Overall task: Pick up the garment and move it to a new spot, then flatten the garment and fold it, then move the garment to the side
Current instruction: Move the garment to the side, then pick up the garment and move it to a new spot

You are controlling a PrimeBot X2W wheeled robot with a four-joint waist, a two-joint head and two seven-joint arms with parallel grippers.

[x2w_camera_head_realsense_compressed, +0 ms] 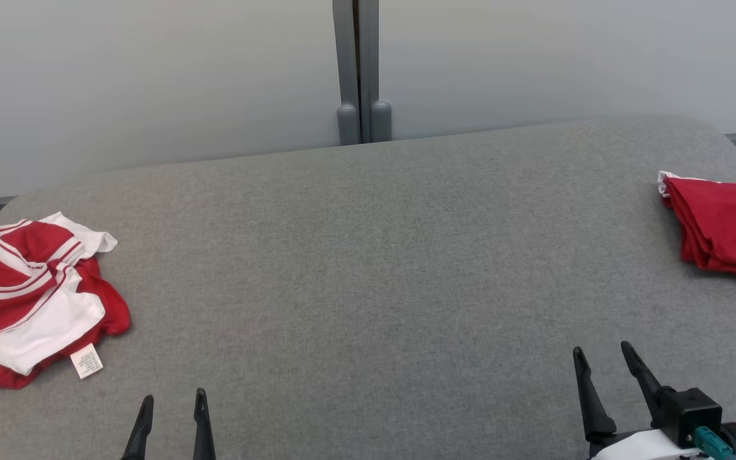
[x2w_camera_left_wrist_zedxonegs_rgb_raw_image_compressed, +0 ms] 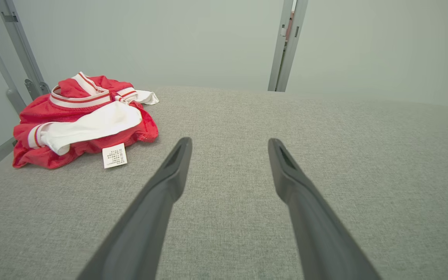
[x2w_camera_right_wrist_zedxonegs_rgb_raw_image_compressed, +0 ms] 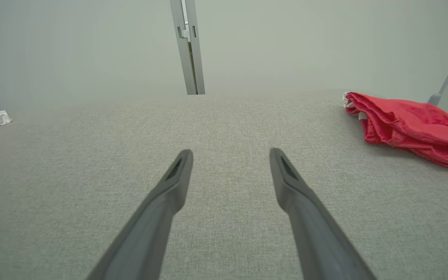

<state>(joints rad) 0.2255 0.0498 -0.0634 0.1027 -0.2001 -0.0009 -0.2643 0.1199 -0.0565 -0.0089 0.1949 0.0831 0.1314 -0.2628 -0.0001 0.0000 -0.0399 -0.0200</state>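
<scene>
A crumpled red and white garment (x2w_camera_head_realsense_compressed: pixel 29 300) with a white care label lies at the table's left edge; the left wrist view shows the garment (x2w_camera_left_wrist_zedxonegs_rgb_raw_image_compressed: pixel 80 120) up and to the left of my fingers. A folded red garment (x2w_camera_head_realsense_compressed: pixel 726 230) rests at the right edge, seen as a red pile (x2w_camera_right_wrist_zedxonegs_rgb_raw_image_compressed: pixel 406 124) in the right wrist view. My left gripper (x2w_camera_head_realsense_compressed: pixel 173 399) stands open near the front edge, to the right of the crumpled garment and apart from it. My right gripper (x2w_camera_head_realsense_compressed: pixel 601 350) is open at the lower right, holding nothing.
The grey fabric-covered table (x2w_camera_head_realsense_compressed: pixel 368 268) has rounded far corners. A pale wall with a grey vertical post (x2w_camera_head_realsense_compressed: pixel 358 70) stands behind it. A slanted metal frame bar (x2w_camera_left_wrist_zedxonegs_rgb_raw_image_compressed: pixel 21 50) rises past the table's left end.
</scene>
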